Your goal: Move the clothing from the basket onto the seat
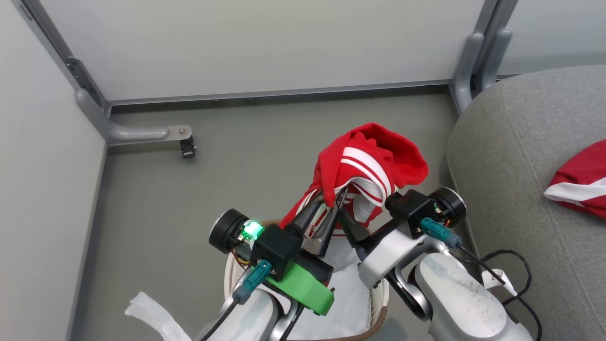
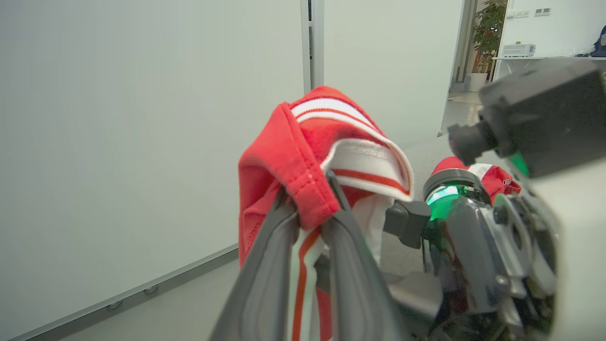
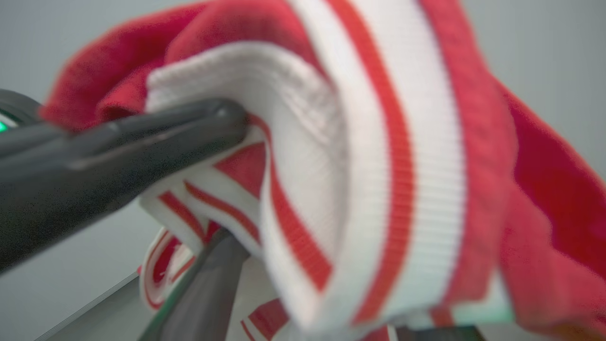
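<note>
The clothing (image 1: 369, 156), a bright red garment with white stripes, hangs bunched in the air above the basket (image 1: 380, 318). My left gripper (image 1: 331, 198) is shut on a red hem of it, and its own view shows the two fingers (image 2: 279, 222) pinching that fold. My right gripper (image 1: 348, 210) stands open right beside it, and one finger (image 3: 203, 293) of it lies against the striped white cuff (image 3: 303, 156). The seat (image 1: 511, 156), a grey cushion, lies to the right. The basket is mostly hidden under my arms.
A second red and white garment (image 1: 580, 182) lies on the seat. White liner cloth (image 1: 350, 293) fills the basket. Pale partition walls (image 1: 260, 42) stand behind and to the left, with a metal foot and caster (image 1: 187, 147). A black cable (image 1: 513, 265) loops by the seat's edge.
</note>
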Controlling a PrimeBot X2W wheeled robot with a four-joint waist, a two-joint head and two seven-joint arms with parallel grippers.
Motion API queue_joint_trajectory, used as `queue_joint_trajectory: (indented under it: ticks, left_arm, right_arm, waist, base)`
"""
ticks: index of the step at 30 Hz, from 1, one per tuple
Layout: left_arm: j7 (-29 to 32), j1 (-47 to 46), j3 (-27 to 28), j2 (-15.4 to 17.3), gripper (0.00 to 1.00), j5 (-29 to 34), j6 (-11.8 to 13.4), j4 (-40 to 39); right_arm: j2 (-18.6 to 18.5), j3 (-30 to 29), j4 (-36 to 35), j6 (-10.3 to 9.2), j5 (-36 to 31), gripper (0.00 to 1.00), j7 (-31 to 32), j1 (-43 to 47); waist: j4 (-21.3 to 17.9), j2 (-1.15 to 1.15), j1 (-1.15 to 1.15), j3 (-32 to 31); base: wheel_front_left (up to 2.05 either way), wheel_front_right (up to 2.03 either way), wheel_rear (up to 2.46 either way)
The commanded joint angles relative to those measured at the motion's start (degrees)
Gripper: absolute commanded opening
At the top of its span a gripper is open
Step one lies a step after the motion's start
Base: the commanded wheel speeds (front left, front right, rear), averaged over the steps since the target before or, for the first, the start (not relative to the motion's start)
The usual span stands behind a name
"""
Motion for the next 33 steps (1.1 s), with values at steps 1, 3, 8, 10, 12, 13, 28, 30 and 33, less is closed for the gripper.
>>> queue_joint_trajectory:
  ticks: [1, 3, 8, 10, 12, 13, 28, 30, 33]
  left_arm:
    - [-0.2, -0.4, -0.2, 0.1, 0.0, -0.3, 0.0, 0.2]
    - [-0.2, -0.3, -0.5, 0.1, 0.0, -0.6, 0.3, 0.6]
    - [-0.1, 0.0, -0.1, 0.1, 0.0, -0.5, 0.9, 1.3]
    - [-0.1, 0.0, 0.4, 0.1, 0.0, -0.1, 1.1, 1.5]
    - [-0.1, 0.2, 0.9, 0.1, 0.4, 0.1, 1.4, 1.8]
    - [-0.1, 0.4, 1.1, 0.1, 0.71, 0.1, 1.4, 2.2]
    - [-0.1, -0.2, 6.7, 0.1, 1.0, 4.7, 0.0, 5.1]
    - [-0.1, -0.4, 7.2, 0.1, 1.0, 5.4, -0.3, 5.4]
    - [-0.1, -0.6, 7.9, 0.2, 1.0, 6.2, -0.8, 5.4]
  right_arm:
    - [-0.1, 0.0, 0.2, -0.06, 0.5, 0.0, -0.1, -0.7]
    - [-0.1, -0.6, -0.3, -0.07, 1.6, 0.0, -0.1, -0.8]
    - [-0.2, -1.5, -1.1, -0.07, 1.9, 0.0, -0.1, 0.4]
    - [-0.2, -2.3, -1.5, -0.07, 1.8, 0.0, -0.1, 0.9]
    - [-0.2, -3.1, -2.1, -0.07, 1.3, 0.0, -0.1, 1.0]
    - [-0.2, -3.5, -2.4, -0.07, 1.2, 0.0, -0.1, 1.2]
    - [-0.1, -9.0, -6.3, -0.07, -2.0, 0.0, -0.1, 2.9]
    - [-0.1, -9.4, -6.8, -0.06, -1.7, 0.0, -0.1, 3.2]
    - [-0.1, -10.0, -7.5, -0.06, -1.6, 0.0, -0.1, 3.4]
  waist:
    - [0.7, 0.0, 0.0, 0.0]
    - [1.0, 0.0, 0.0, 0.1]
    - [0.8, 0.0, 0.0, 0.6]
    - [0.0, 0.0, 0.0, 0.9]
    - [-1.2, 0.0, 0.0, 1.3]
    - [-1.9, 0.0, 0.0, 1.4]
    - [-21.2, 0.0, 0.0, 5.8]
    - [-24.0, 0.0, 0.0, 6.4]
    - [-27.5, 0.0, 0.0, 7.2]
  base:
    - [0.0, 0.0, 0.0]
    - [0.0, 0.0, 0.0]
    - [0.0, 0.0, 0.0]
    - [0.0, 0.0, 0.0]
    - [0.0, 0.0, 0.0]
    - [0.0, 0.0, 0.0]
    - [0.0, 0.0, 0.0]
    - [0.0, 0.0, 0.0]
    - [0.0, 0.0, 0.0]
